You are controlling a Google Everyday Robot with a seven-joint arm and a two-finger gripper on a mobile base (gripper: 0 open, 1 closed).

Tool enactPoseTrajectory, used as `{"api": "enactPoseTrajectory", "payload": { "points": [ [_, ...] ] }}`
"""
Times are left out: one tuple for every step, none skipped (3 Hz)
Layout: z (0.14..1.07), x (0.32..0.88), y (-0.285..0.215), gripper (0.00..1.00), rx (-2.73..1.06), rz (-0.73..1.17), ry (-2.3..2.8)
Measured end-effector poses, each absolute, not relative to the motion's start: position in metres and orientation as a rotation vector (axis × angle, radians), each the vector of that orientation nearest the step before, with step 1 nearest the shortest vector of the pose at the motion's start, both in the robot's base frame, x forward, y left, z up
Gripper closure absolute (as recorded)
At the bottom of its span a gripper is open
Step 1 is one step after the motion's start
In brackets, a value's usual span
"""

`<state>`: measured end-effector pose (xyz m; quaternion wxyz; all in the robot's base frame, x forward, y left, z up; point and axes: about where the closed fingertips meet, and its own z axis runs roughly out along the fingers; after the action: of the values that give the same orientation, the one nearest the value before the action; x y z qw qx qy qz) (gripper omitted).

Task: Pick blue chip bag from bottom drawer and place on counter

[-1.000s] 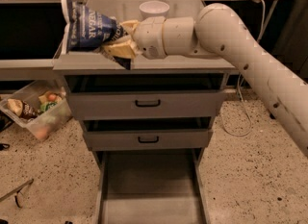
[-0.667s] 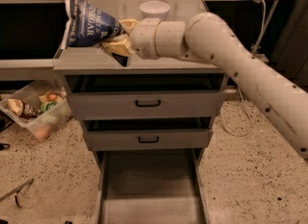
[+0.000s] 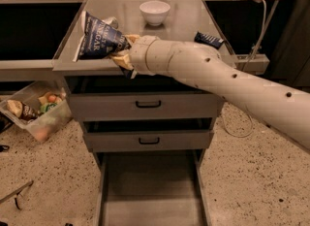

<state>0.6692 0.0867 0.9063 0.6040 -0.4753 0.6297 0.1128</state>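
Note:
The blue chip bag (image 3: 99,38), crinkled dark blue with white lettering, is held over the front left part of the counter (image 3: 179,24). My gripper (image 3: 121,55) is shut on the bag's right side, at the counter's front edge, with the white arm reaching in from the right. I cannot tell whether the bag's lower edge touches the counter. The bottom drawer (image 3: 150,191) is pulled open below, its grey floor bare.
A white bowl (image 3: 154,12) stands at the back of the counter. A small flat dark blue wrapper (image 3: 209,39) lies at the counter's right. Two shut drawers with black handles (image 3: 147,104) sit above the open one. A clear bin of snacks (image 3: 34,113) lies on the floor, left.
The gripper and bag have stayed over the counter's front left; the bag has shifted slightly lower and further over the counter. The view has not moved.

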Motion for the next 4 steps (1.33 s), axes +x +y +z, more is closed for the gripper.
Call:
{"api": "enactPoseTrajectory", "payload": {
  "points": [
    [0.903,0.677,0.07,1.0,-1.03,0.227,1.493],
    [0.903,0.678,0.068,1.0,-1.027,0.228,1.494],
    [0.905,0.687,0.06,1.0,-1.015,0.19,1.499],
    [0.924,0.716,0.044,1.0,-0.973,0.11,1.483]
  ]
}}
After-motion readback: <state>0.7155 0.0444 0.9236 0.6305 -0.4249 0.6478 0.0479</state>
